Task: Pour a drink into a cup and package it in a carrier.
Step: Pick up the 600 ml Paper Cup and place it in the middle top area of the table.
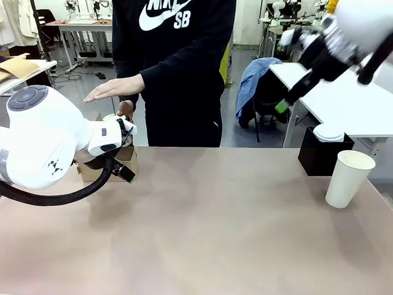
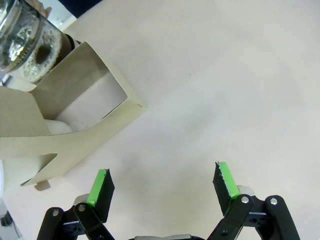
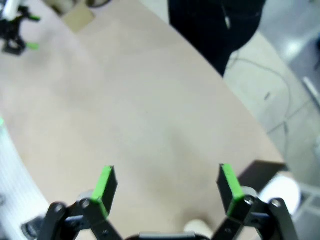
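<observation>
Tan carrier [image 2: 75,80] far left, cup [image 1: 349,179] at right edge, bare table [image 1: 215,215] between; left gripper [image 2: 162,176], right gripper [image 3: 166,176] wide, empty.

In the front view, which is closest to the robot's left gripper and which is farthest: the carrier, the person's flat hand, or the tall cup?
1. Carrier: right beside the left gripper, on the left.
2. Flat hand: raised behind the carrier, also on the left.
3. Tall cup: far over on the right.
</observation>
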`<action>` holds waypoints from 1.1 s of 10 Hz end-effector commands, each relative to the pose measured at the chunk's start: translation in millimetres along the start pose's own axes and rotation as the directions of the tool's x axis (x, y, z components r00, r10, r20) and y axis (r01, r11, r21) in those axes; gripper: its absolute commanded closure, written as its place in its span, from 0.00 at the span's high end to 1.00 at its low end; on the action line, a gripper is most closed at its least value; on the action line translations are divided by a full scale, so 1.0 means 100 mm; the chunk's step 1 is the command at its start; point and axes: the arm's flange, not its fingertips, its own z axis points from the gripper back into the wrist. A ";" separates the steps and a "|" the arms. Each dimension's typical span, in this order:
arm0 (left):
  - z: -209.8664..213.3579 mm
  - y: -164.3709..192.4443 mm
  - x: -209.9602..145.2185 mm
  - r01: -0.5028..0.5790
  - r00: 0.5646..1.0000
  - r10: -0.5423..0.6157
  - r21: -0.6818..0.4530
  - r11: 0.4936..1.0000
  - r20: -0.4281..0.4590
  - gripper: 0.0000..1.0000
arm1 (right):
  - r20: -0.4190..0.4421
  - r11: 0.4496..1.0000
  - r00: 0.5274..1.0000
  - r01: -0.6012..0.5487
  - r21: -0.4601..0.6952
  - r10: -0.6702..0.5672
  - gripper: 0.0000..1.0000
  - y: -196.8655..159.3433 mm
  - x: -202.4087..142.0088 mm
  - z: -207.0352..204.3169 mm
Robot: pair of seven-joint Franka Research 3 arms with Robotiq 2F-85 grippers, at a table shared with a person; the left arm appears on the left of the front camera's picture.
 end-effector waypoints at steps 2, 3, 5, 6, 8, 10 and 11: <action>0.00 0.00 0.00 0.000 1.000 0.000 0.000 1.000 0.000 1.00 | 0.126 0.962 0.979 -0.181 0.202 0.158 1.00 -0.72 -0.54 0.50; 0.00 0.00 0.00 0.000 1.000 0.000 0.000 1.000 0.000 1.00 | 0.172 0.964 0.976 -0.171 0.203 0.137 1.00 -0.85 -0.77 0.63; 0.00 0.00 0.00 0.000 1.000 0.000 0.000 1.000 0.000 1.00 | 0.331 0.947 0.938 -0.193 0.257 0.101 1.00 -1.19 -1.69 0.79; 0.00 0.00 0.00 0.000 1.000 0.000 0.000 1.000 0.000 1.00 | 0.424 0.940 0.900 -0.225 0.258 0.099 1.00 -1.30 -2.11 0.78; 0.00 0.00 0.00 0.000 1.000 0.000 0.000 1.000 0.000 1.00 | 0.565 0.933 0.814 -0.295 0.206 0.133 1.00 -1.44 -2.75 0.62; 0.00 0.00 0.00 0.000 1.000 0.000 0.000 1.000 0.000 1.00 | 0.493 0.953 0.862 -0.237 0.188 0.117 1.00 -1.31 -2.70 0.81; 0.00 0.00 0.00 0.000 1.000 0.000 0.000 1.000 0.000 1.00 | 0.493 0.953 0.862 -0.237 0.188 0.117 1.00 -1.31 -2.70 0.81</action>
